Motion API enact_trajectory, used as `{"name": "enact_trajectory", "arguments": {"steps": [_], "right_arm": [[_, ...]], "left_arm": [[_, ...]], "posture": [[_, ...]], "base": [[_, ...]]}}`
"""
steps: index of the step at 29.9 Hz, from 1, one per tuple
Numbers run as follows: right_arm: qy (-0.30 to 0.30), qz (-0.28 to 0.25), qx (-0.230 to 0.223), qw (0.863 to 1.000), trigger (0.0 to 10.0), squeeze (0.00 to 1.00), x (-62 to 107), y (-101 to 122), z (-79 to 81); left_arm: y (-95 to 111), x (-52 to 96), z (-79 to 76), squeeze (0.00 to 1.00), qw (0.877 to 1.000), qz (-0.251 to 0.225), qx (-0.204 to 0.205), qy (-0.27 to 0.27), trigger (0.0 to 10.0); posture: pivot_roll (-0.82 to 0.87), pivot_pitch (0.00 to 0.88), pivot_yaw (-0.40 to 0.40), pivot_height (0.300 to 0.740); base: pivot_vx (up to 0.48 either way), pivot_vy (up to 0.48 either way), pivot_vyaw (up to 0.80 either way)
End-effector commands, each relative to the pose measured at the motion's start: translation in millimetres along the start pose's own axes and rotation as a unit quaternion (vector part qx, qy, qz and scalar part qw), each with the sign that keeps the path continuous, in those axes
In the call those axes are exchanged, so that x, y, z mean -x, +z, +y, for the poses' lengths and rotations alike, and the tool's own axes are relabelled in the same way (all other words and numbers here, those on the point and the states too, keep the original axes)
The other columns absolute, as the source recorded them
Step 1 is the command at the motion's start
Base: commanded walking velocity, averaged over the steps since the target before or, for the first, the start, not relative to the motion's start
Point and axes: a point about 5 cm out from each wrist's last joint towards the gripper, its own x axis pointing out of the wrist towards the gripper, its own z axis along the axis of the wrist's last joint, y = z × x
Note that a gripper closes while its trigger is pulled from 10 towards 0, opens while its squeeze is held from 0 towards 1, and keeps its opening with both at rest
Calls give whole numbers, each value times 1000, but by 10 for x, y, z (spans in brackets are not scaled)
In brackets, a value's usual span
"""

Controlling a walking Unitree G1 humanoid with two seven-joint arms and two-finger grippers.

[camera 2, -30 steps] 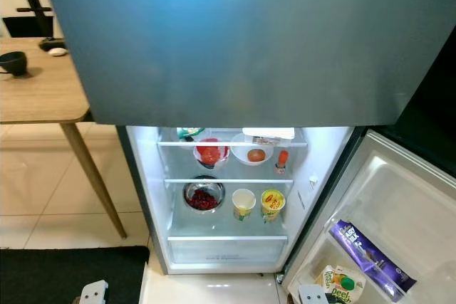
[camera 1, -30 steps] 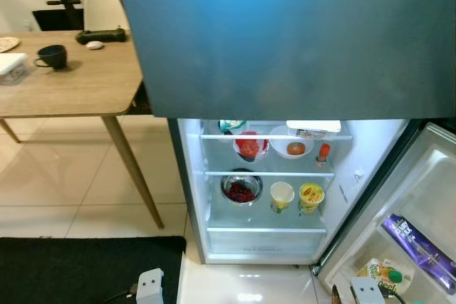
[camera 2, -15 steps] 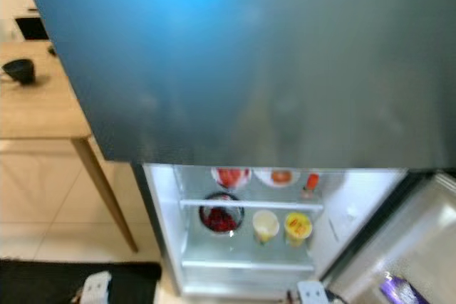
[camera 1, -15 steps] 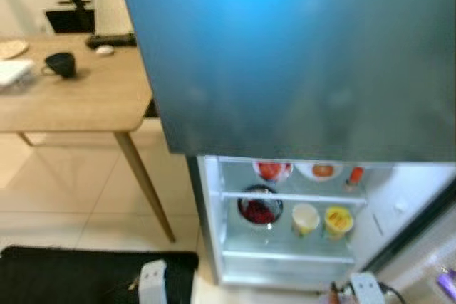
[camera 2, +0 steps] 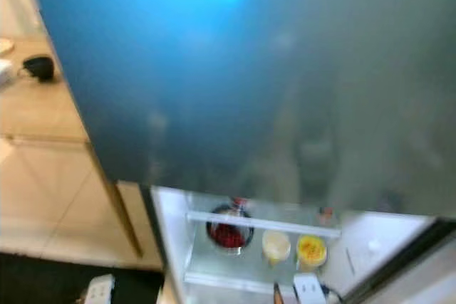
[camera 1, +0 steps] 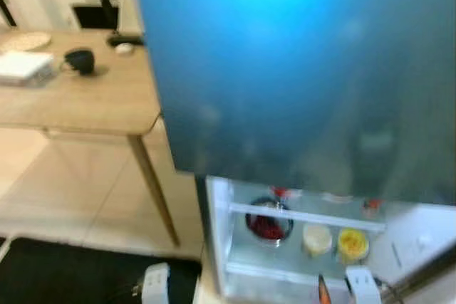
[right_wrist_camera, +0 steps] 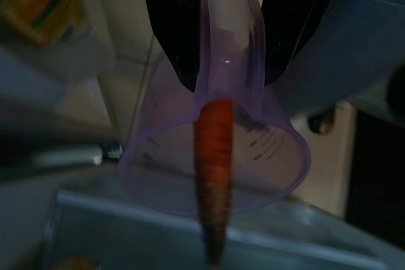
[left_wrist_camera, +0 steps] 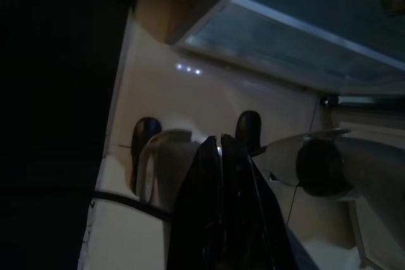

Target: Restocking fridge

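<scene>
Your right gripper point(right_wrist_camera: 228, 42) has its two black fingers clamped on the handle of a clear purple measuring cup point(right_wrist_camera: 218, 156), and a carrot point(right_wrist_camera: 214, 181) stands in that cup with its tip poking past the rim. In the head views the carrot's tip shows at about 5 o'clock, low in front of the open fridge point(camera 1: 299, 247).

Your left gripper point(left_wrist_camera: 221, 156) hangs idle with its fingers pressed together, holding nothing.

Beyond the cup, the lit shelf holds a metal bowl of red berries point(camera 1: 268, 224), a pale cup point(camera 1: 316, 238) and a yellow cup point(camera 1: 352, 243). A wooden table point(camera 1: 78, 97) with a dark mug point(camera 1: 80, 60) sits at 10 o'clock.

The head views are blurred, so judge the gap to the shelf edge with care. The carrot is loose in the cup; tilt the cup and I'd expect it to slide out. Reach in too low and the cup may strike the glass shelf or nudge the berry bowl.
</scene>
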Motion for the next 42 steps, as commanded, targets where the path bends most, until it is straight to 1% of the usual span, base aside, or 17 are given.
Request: {"name": "enact_trajectory", "arguments": {"steps": [1,7,9,10,14,15,17,18,19,21,22,23,29,32,35,38,42], "right_arm": [[23,-26,-1,999,10000,0,-13,106,30],[65,-81,21,994,10000,0,-51,446,110],[79,-108,32,991,10000,0,-57,627,138],[79,-108,32,991,10000,0,-57,627,138],[128,-171,14,977,10000,0,-25,982,173],[128,-171,14,977,10000,0,-25,982,173],[158,-214,-21,964,10000,0,27,1164,134],[158,-214,-21,964,10000,0,27,1164,134],[179,-248,-36,951,10000,0,87,1314,76],[201,-277,-45,939,10000,0,141,1420,40],[201,-277,-45,939,10000,0,141,1420,40],[220,-294,-36,930,10000,0,192,1504,12],[287,-283,18,915,10000,0,264,1531,19],[355,-234,94,900,10000,0,294,1382,84],[395,-184,154,887,10000,0,315,1243,116],[397,-169,175,885,10000,0,322,1215,110],[418,-175,198,869,10000,0,389,1263,112]], "left_arm": [[31,-10,-18,0,1000,-6,-6,-6,10000],[75,-34,-86,0,999,-11,-32,-30,10000],[151,-53,-126,0,997,-23,-50,-45,10000],[151,-53,-126,0,997,-23,-50,-45,10000],[381,-96,-259,0,986,-53,-119,-99,10000],[381,-96,-259,0,986,-53,-119,-99,10000],[514,-114,-323,0,977,-65,-164,-120,10000],[514,-114,-323,0,977,-65,-164,-120,10000],[612,-127,-382,0,963,-67,-226,-133,10000],[677,-135,-418,0,954,-74,-256,-137,10000],[677,-135,-418,0,954,-74,-256,-137,10000],[749,-138,-451,0,946,-86,-280,-139,10000],[880,-141,-528,0,932,-111,-310,-149,10000],[925,-136,-542,0,929,-124,-314,-149,10000],[941,-128,-522,0,930,-131,-313,-143,10000],[936,-123,-502,0,931,-131,-312,-139,10000],[917,-112,-459,0,933,-134,-309,-128,10000]], "posture": [[-97,0,-4,740],[-98,0,-6,740],[-98,0,-6,740],[-98,0,-6,740],[-96,0,-8,740],[-96,0,-8,740],[-95,0,-6,740],[-95,0,-6,740],[-98,0,-2,740],[-98,0,-2,740],[-98,0,-2,740],[-100,0,1,740],[-98,0,2,721],[-96,0,4,706],[-97,0,4,691],[-96,0,5,681],[-97,0,6,661]], "base": [[0,0,0],[0,0,0],[0,0,0],[0,0,0],[0,0,0],[0,0,0],[0,0,0],[0,0,0],[0,0,0],[0,0,0],[0,0,0],[0,0,0],[0,0,0],[0,0,0],[0,0,0],[0,0,0],[0,0,0]]}}
